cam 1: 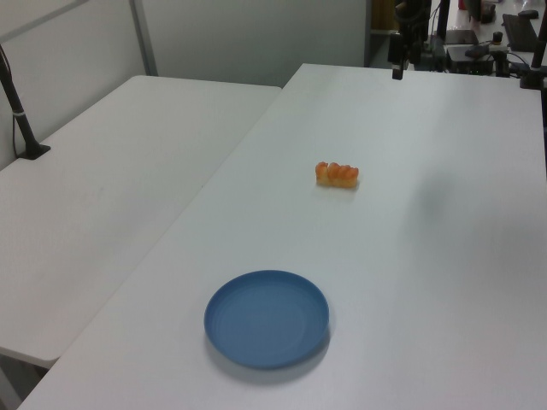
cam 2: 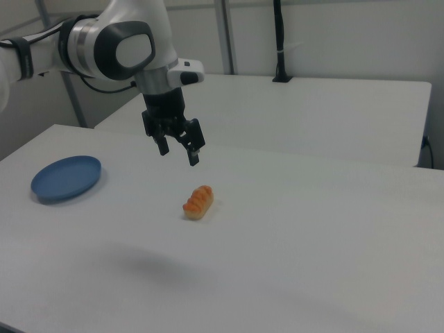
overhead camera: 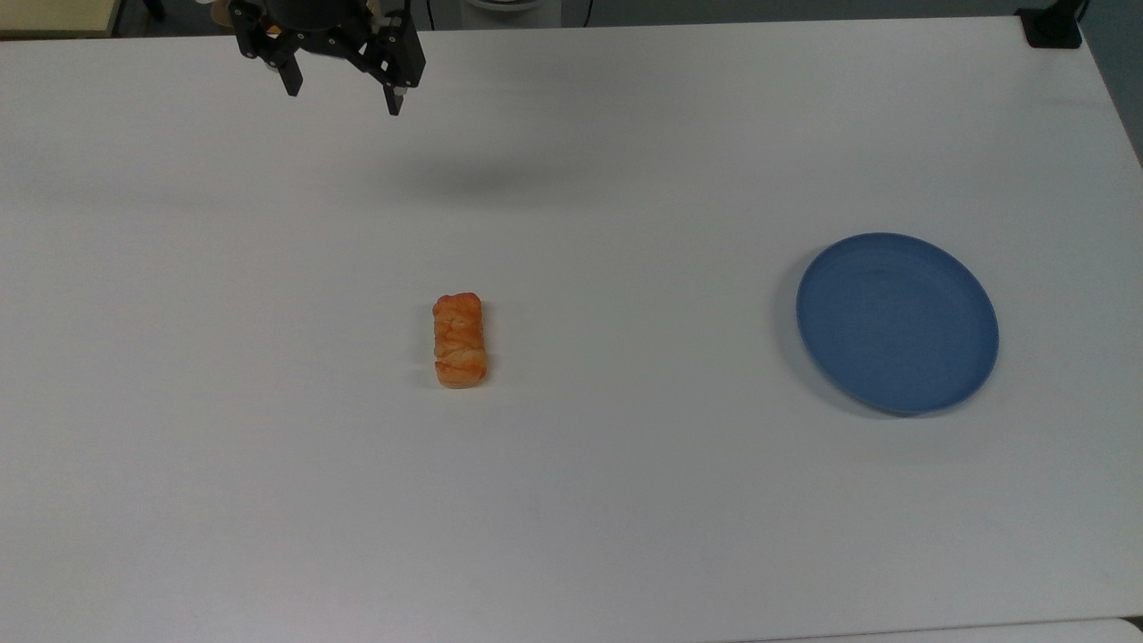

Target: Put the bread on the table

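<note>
We count one bread (overhead camera: pixel 460 340), lying alone on the white table (overhead camera: pixel 625 500). One blue plate (overhead camera: pixel 896 322) sits well apart from it, toward the top view's right, with nothing on it. One gripper (overhead camera: pixel 342 80) hangs above the table's far edge, fingers spread apart, holding nothing.

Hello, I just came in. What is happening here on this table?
A robot arm is working with a piece of bread. The bread lies on the white table, apart from the blue plate, which has nothing on it. The gripper is open, holds nothing, and hangs in the air away from the bread, near the table's far edge in the top view. Judged from how things lie, the placing looks done.
</note>
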Robot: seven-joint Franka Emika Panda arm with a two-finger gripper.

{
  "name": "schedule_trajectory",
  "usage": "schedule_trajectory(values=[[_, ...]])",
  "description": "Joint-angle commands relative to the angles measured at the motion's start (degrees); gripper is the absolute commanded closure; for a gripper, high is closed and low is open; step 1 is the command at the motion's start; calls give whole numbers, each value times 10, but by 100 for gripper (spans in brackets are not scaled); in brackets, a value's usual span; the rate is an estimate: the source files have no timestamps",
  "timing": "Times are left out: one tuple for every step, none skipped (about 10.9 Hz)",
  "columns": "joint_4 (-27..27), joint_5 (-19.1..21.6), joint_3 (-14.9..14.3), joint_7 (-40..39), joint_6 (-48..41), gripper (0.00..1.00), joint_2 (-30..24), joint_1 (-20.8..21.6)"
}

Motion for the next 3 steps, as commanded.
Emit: schedule_trajectory(values=[[-33, 8, -2, -6, -3, 0, -20, 3], [-34, 8, -2, -6, -3, 0, -20, 3], [-34, 8, -2, -6, -4, 0, -20, 3]])
